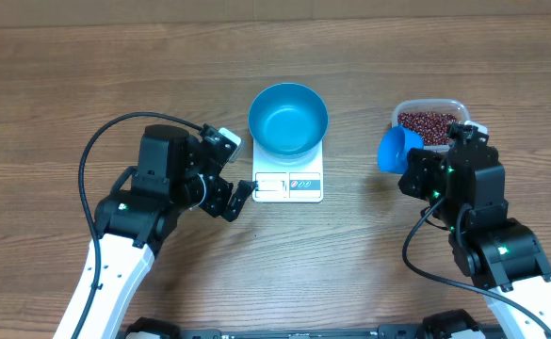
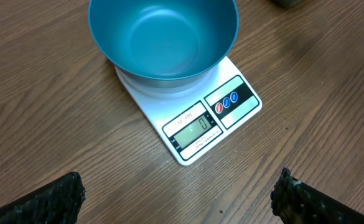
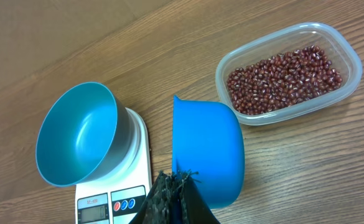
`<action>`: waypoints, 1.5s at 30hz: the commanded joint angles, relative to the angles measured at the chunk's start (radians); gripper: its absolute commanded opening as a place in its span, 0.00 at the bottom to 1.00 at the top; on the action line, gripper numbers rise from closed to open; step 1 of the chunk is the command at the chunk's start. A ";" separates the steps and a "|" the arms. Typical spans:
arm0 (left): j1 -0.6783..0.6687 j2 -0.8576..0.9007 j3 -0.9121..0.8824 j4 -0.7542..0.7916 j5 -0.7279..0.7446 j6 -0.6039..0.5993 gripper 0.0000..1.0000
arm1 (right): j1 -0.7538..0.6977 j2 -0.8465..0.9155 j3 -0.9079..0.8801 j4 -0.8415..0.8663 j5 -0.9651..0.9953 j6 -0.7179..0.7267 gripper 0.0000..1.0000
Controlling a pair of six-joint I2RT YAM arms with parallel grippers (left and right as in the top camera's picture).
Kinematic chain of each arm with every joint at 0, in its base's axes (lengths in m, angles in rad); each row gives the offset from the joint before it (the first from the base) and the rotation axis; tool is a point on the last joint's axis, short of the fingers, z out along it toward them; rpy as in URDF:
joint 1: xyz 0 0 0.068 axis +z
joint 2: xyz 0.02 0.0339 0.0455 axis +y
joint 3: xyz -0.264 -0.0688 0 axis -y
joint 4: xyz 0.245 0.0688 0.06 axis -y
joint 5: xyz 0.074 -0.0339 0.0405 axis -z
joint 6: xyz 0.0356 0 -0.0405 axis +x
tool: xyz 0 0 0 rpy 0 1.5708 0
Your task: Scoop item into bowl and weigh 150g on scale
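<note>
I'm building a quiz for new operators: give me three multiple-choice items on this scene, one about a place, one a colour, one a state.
1. Where does the bowl stand? A on a shelf; B on the scale; C on bare table.
2. What colour is the scoop? A white; B red; C blue.
3. How is the bowl now? A empty; B filled to the rim; C overturned.
B, it sits on the white platform; C, the scoop in the right gripper is bright blue; A, the beans all lie in the tub.
</note>
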 commanded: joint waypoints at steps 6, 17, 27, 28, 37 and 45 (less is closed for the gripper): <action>-0.116 -0.016 -0.007 0.005 -0.220 0.020 1.00 | -0.004 -0.004 0.034 0.010 0.006 0.006 0.04; -0.204 -0.055 -0.009 0.008 -0.255 0.020 1.00 | -0.004 -0.004 0.034 0.010 0.006 0.006 0.04; -0.192 -0.095 -0.031 0.086 -0.113 0.035 1.00 | -0.004 -0.004 0.034 0.009 0.006 0.006 0.04; -0.188 -0.095 -0.031 0.085 -0.112 0.034 1.00 | -0.004 -0.003 0.034 0.010 0.006 0.006 0.04; -0.177 -0.095 -0.031 0.082 -0.072 0.026 1.00 | -0.004 -0.003 0.034 0.010 0.006 0.006 0.04; -0.177 -0.095 -0.031 0.080 -0.076 0.027 1.00 | -0.004 -0.003 0.034 0.010 0.006 0.006 0.04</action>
